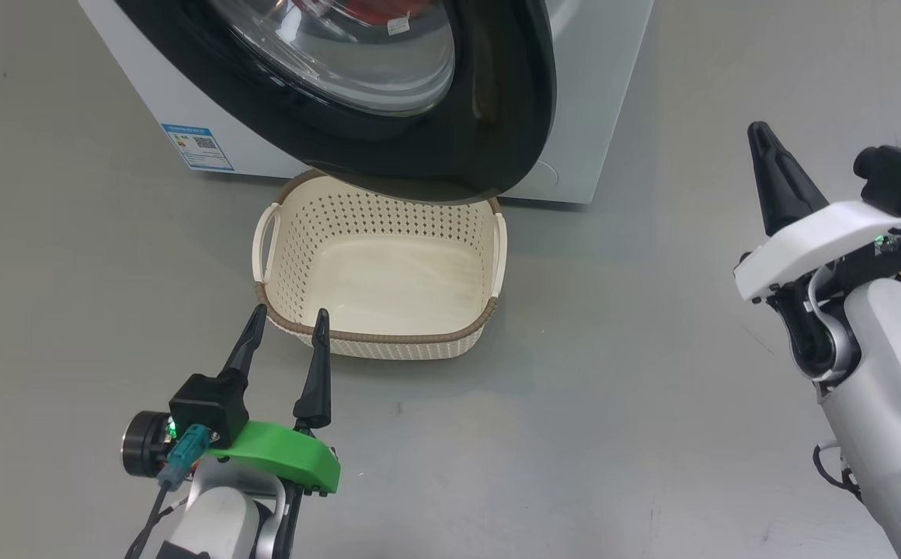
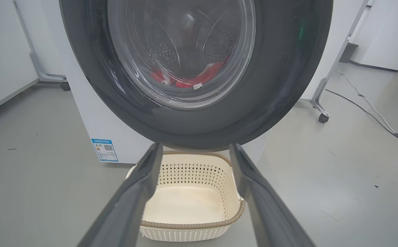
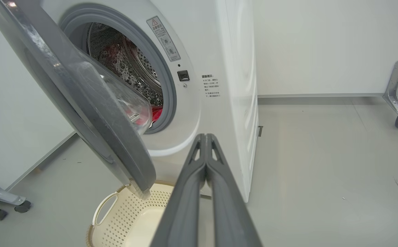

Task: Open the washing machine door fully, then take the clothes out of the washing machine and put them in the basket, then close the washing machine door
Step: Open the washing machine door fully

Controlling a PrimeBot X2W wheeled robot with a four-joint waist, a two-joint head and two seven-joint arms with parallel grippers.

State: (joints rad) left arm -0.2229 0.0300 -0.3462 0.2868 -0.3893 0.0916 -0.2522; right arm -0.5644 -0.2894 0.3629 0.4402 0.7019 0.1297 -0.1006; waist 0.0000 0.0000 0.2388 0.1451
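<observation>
Two end effectors and four task items are listed, each placed by reference to the washing machine (image 1: 598, 78).

1. Washing machine: a white front-loading box stood on the grey floor (image 1: 575, 388). A blue sticker (image 1: 196, 146) is borne low on its front, and small printed text (image 3: 210, 85) is seen beside the grey drum mouth (image 3: 170, 85).
2. Washing machine door (image 1: 497, 116): a glossy black rim is fitted round a bulging glass bowl. It is swung partway out from the machine's front, and its lower edge is hung above the far end of the basket.
3. Clothes (image 2: 185, 80): red fabric with a small white tag. It is lodged in the bottom of the machine's drum and is seen through the door glass.
4. Basket (image 1: 388, 335): cream, perforated and brown-rimmed, with two side handles. It is set on the floor directly before the machine, partly under the door.
5. Left end effector (image 1: 291, 310): it is held before the machine at the basket's near rim, with its fingers spread wide and pointed toward the door. Nothing is gripped.
6. Right end effector (image 1: 757, 132): it is raised off the machine's right corner, well apart from the door. Its fingers are pressed together on nothing.
</observation>
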